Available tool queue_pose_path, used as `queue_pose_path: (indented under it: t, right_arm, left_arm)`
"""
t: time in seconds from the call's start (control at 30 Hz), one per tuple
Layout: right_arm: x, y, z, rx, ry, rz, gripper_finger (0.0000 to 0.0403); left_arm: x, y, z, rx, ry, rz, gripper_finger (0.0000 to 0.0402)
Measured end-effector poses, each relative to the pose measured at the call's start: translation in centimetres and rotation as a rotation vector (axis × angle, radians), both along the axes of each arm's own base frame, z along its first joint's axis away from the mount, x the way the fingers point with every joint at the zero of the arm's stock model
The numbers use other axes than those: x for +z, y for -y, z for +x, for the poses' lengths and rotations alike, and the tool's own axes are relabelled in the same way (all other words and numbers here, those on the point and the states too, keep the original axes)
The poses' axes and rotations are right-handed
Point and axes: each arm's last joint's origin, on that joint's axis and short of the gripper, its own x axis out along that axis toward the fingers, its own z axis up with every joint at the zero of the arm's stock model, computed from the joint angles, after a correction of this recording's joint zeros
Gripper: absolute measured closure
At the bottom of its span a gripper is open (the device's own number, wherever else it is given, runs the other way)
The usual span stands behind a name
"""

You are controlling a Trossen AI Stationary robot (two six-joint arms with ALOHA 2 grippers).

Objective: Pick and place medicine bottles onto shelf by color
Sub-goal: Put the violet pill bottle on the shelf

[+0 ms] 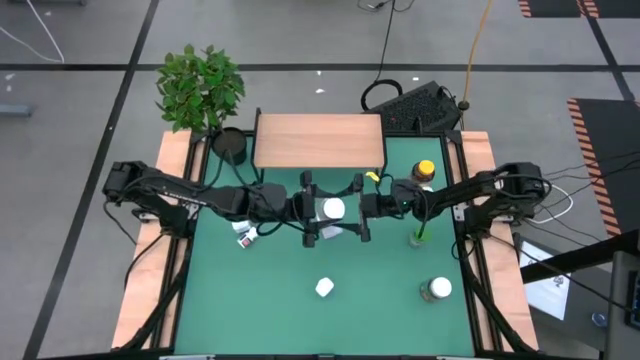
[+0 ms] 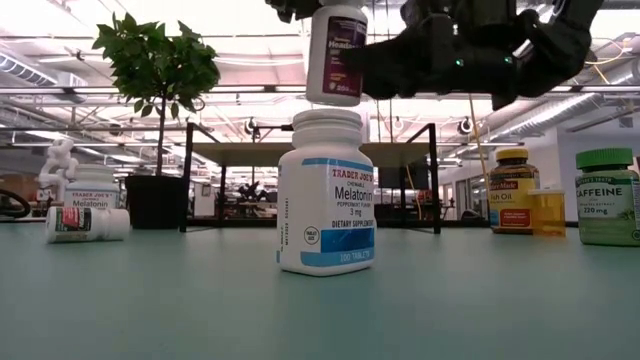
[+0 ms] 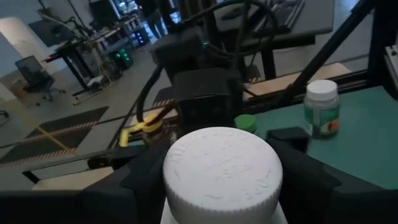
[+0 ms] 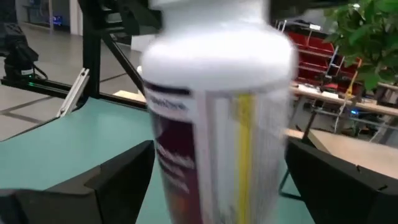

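Observation:
A white-capped medicine bottle (image 1: 333, 210) with a maroon label (image 2: 335, 55) hangs upright in mid-air over the middle of the table. My left gripper (image 1: 320, 210) reaches in from the left and is shut on it. My right gripper (image 1: 350, 208) comes from the right and is open. Its fingers (image 4: 106, 186) stand on either side of the bottle's body (image 4: 217, 143) with gaps showing. The shelf (image 1: 320, 140), with its light wood top, stands at the far edge. Other bottles stand on the green table. My left gripper holds the maroon-labelled bottle between its two fingers (image 3: 118, 193), one on each side, reaching level from the table's left. The white cap (image 3: 221, 171) hides where the fingers meet the bottle. The bottle sits upright, lifted well clear of the table.
A Trader Joe's melatonin bottle (image 2: 327, 190) stands near the front. An amber bottle (image 1: 424, 172), a green one (image 1: 418, 236) and a white-capped one (image 1: 437, 289) stand at the right. Two bottles (image 1: 246, 235) are at the left. A plant pot (image 1: 230, 145) stands beside the shelf.

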Motion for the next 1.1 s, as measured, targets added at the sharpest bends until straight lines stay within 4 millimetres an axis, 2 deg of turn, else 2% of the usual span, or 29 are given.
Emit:
queue_pose_path:
  t: [0.2,0.33,0.53,0.63,0.77,0.93,1.1]
  right_arm:
    - [0.1,-0.2,1.0,0.027,-0.057,0.021,0.0064]
    - [0.0,-0.2,0.9,0.026,-0.077,0.03,0.0105]
    - [0.0,-0.1,0.9,0.01,-0.076,0.039,0.0163]
    - [0.0,0.0,0.9,-0.025,-0.078,0.039,0.0168]
    - [0.0,0.0,0.9,-0.028,-0.081,0.055,0.0167]
    - [-0.2,0.2,0.9,-0.107,-0.095,0.056,0.0169]
    - [-0.4,0.4,0.9,-0.16,-0.117,0.055,0.0162]
  left_arm:
    - [0.0,0.1,0.0,-0.001,-0.003,-0.006,0.0151]
    - [0.0,0.0,0.0,0.006,0.0,-0.02,0.014]
    - [-0.1,-0.2,0.0,0.053,0.005,-0.076,0.0152]
    - [-0.1,-0.2,0.0,0.066,0.002,-0.08,0.014]
    - [-0.1,-0.3,0.0,0.094,0.002,-0.101,0.0105]
    - [-0.5,-0.7,-0.4,0.216,-0.039,-0.092,0.0063]
    - [-0.2,-0.8,-1.0,0.263,-0.056,-0.13,0.005]
